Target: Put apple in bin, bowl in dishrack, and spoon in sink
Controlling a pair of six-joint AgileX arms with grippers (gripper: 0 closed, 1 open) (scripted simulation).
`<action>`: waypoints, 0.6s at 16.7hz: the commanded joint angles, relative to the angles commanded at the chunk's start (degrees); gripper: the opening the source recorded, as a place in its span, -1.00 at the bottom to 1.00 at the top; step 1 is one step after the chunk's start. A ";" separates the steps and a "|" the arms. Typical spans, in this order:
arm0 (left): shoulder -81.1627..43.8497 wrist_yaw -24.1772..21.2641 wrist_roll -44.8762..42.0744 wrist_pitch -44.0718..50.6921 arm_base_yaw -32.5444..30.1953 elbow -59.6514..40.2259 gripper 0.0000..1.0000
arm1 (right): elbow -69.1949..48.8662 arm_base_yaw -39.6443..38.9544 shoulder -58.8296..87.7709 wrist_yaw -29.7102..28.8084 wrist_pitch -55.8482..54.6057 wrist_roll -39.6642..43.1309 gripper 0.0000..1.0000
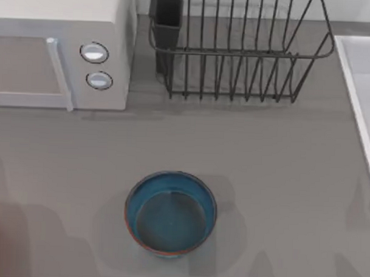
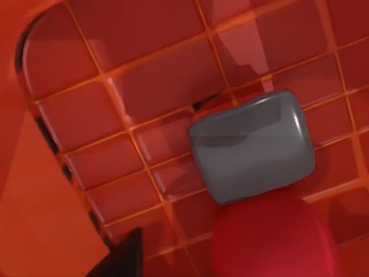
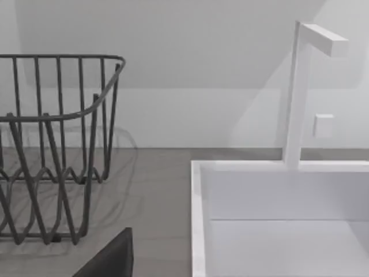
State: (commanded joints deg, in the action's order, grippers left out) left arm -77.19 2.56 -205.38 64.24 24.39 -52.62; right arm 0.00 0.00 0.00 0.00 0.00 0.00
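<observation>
Red apple (image 2: 274, 236) beside grey block near left tool, above bin grid (image 2: 155, 86); grip state unclear.

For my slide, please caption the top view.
Blue bowl on grey table, dishrack behind, sink at right.

Grey countertop (image 1: 263, 153) — white microwave (image 1: 60, 46) at far left, pale wall (image 3: 190, 52) behind.
</observation>
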 joint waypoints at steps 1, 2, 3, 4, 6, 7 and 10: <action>0.11 0.04 0.37 -0.11 -0.15 -0.02 1.00 | 0.00 0.00 0.00 0.00 0.00 0.00 1.00; 0.35 0.11 1.10 -0.33 -0.46 -0.07 1.00 | 0.00 0.00 0.00 0.00 0.00 0.00 1.00; 0.86 0.22 2.48 -0.80 -1.02 -0.11 1.00 | 0.00 0.00 0.00 0.00 0.00 0.00 1.00; 1.65 0.33 4.30 -1.51 -1.74 -0.08 1.00 | 0.00 0.00 0.00 0.00 0.00 0.00 1.00; 4.17 0.56 9.33 -3.75 -3.63 0.29 1.00 | 0.00 0.00 0.00 0.00 0.00 0.00 1.00; 5.89 0.65 12.72 -5.25 -4.75 0.61 1.00 | 0.00 0.00 0.00 0.00 0.00 0.00 1.00; 11.95 0.93 25.99 -10.52 -8.44 1.86 1.00 | 0.00 0.00 0.00 0.00 0.00 0.00 1.00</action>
State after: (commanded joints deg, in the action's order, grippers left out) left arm -65.24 3.49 -179.39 53.72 15.95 -50.77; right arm 0.00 0.00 0.00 0.00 0.00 0.00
